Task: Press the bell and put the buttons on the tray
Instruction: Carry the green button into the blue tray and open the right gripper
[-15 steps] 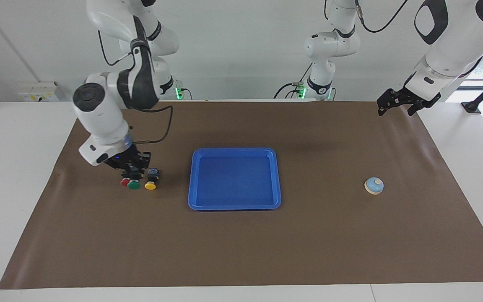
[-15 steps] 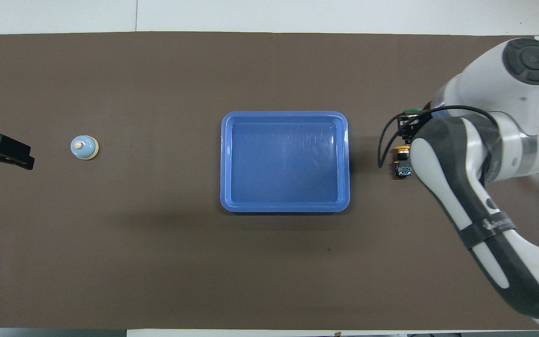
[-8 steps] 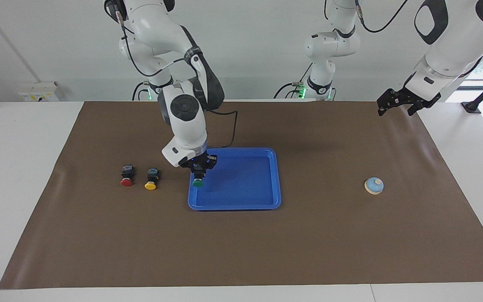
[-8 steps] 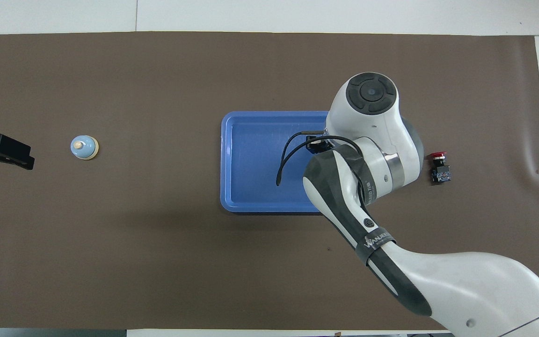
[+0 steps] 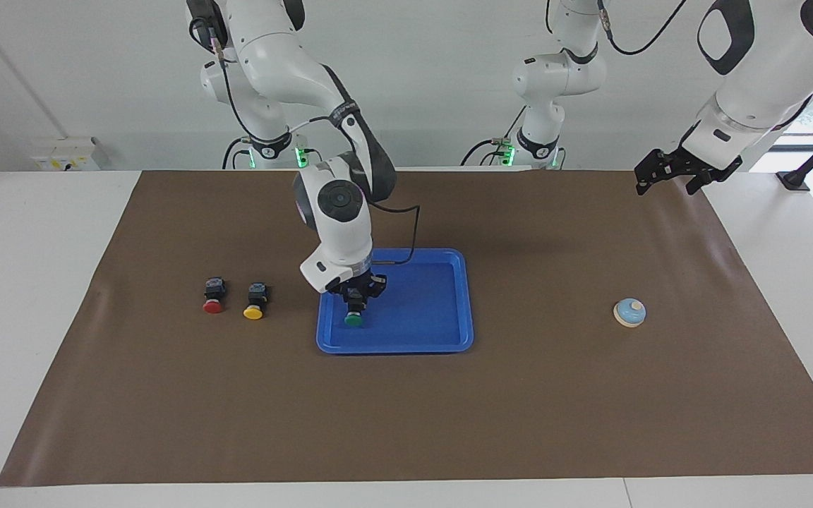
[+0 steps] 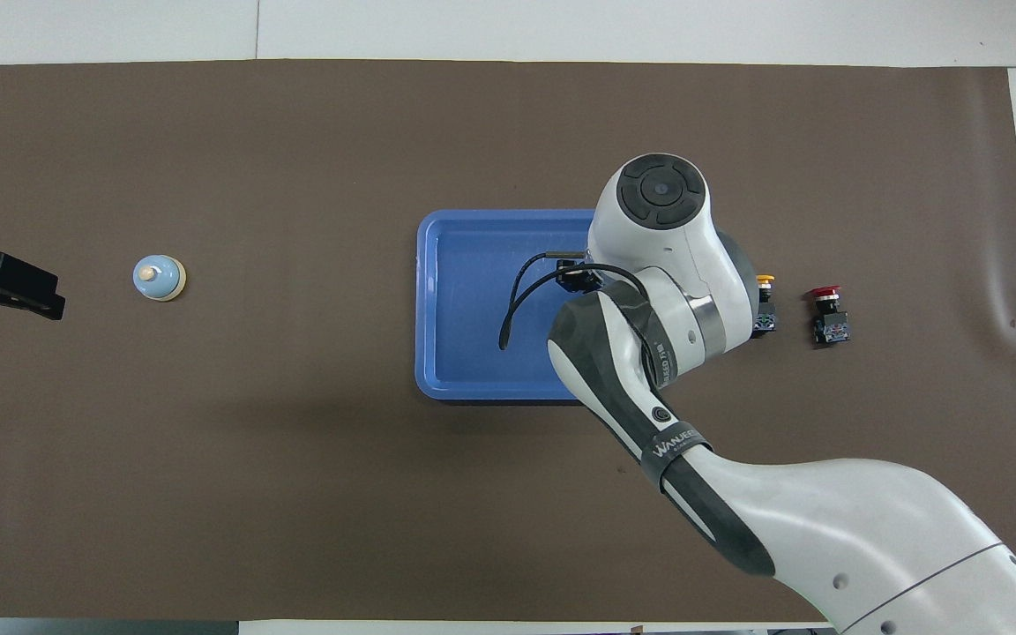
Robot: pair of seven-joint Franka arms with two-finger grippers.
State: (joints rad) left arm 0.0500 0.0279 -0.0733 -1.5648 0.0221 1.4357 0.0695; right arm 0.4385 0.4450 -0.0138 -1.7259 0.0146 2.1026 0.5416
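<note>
The green button (image 5: 353, 319), clamped in the right gripper (image 5: 355, 305), now sits low over the blue tray (image 5: 449, 339) at centre frame in the facing view, having left the red button (image 5: 213, 305) and yellow button (image 5: 253, 311) at middle left a second ago; placement looks imminent. The left gripper (image 5: 667, 176) waits upper right, its jaws open. The bell (image 5: 629, 312) stands unpressed at right.

Overhead, the right arm hides the green button; the bell (image 6: 159, 278) is unmoved at left.

Glossy plastic tray (image 5: 449, 339); matt brown table cover (image 5: 406, 423).
</note>
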